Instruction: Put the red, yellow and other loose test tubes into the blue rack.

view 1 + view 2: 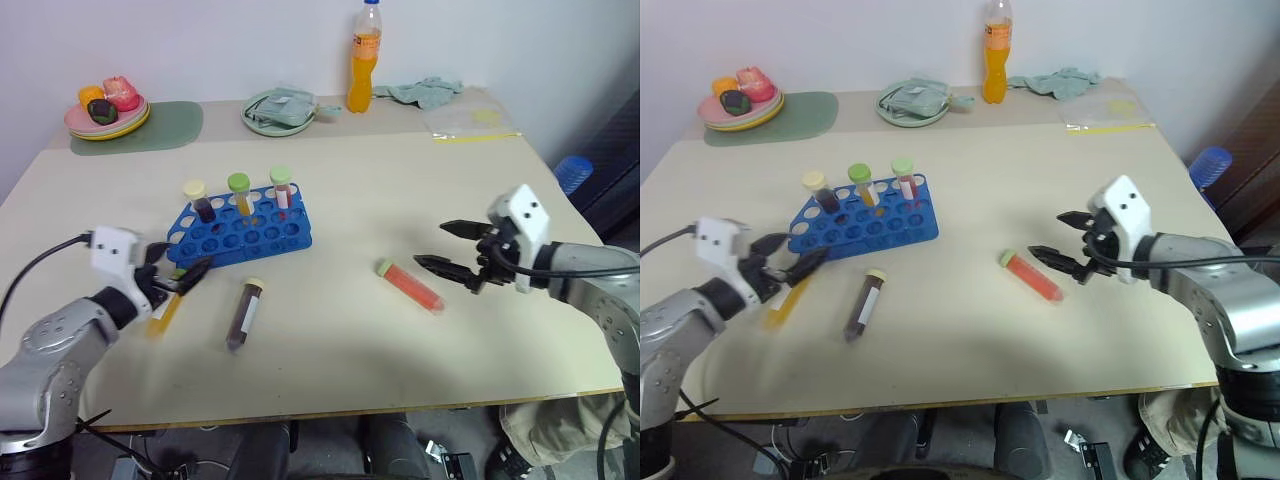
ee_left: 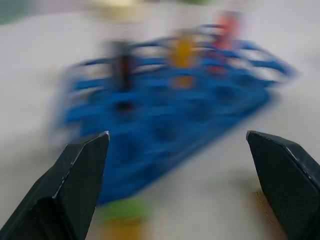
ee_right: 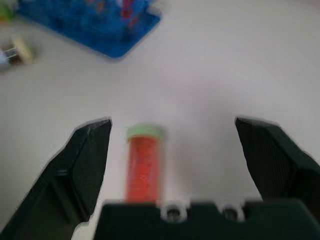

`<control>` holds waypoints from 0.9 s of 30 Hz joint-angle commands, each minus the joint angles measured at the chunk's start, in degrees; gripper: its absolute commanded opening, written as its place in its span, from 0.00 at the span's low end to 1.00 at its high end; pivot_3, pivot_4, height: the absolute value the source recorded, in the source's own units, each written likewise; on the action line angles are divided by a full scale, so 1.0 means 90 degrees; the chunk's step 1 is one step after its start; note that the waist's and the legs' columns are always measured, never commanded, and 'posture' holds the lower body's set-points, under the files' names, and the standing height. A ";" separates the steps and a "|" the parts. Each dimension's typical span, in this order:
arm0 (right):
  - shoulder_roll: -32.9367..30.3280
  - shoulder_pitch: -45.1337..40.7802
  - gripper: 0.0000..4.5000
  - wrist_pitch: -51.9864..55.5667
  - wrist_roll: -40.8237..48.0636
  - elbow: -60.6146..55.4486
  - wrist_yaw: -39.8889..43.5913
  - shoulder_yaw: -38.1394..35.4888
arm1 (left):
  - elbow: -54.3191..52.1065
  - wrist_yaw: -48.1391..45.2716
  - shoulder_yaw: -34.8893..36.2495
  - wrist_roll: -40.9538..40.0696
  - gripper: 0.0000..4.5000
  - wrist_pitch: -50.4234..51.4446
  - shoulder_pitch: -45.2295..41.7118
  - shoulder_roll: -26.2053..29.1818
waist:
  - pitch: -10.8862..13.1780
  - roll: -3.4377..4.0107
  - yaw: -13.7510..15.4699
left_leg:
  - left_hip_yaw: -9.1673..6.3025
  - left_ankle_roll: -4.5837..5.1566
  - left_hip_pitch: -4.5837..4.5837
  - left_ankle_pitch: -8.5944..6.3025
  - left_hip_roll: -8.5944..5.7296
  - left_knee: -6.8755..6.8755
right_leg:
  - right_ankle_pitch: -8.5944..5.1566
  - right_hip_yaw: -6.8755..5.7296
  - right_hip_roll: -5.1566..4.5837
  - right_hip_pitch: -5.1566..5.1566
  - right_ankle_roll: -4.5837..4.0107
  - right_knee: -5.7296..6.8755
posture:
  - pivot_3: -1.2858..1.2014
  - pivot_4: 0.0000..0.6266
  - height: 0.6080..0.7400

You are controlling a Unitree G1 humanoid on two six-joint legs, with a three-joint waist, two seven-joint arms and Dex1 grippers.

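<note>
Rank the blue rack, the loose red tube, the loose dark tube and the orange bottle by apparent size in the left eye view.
1. blue rack
2. orange bottle, though it stands farthest, so it looks smaller than it is
3. dark tube and red tube: too alike to rank

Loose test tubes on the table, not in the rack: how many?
3. The red tube lies just ahead of the right gripper; the dark tube lies in front of the blue rack; the yellow tube lies under the left gripper, partly hidden.
</note>
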 commanded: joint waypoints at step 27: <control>0.0393 -0.3538 0.18 0.3350 0.0509 0.2227 -0.0514 0.3454 | -0.1166 -0.2192 -0.3033 0.0947 1.00 -0.1575 0.0143 0.0651 | 0.0008 0.0012 -0.0018 | 0.0007 0.0006 -0.0048 -0.0001 -0.0006 0.0006 | 0.0003 0.0001 0.0001 -0.0045 0.0006 0.0002 | 0.52 0.24 1.00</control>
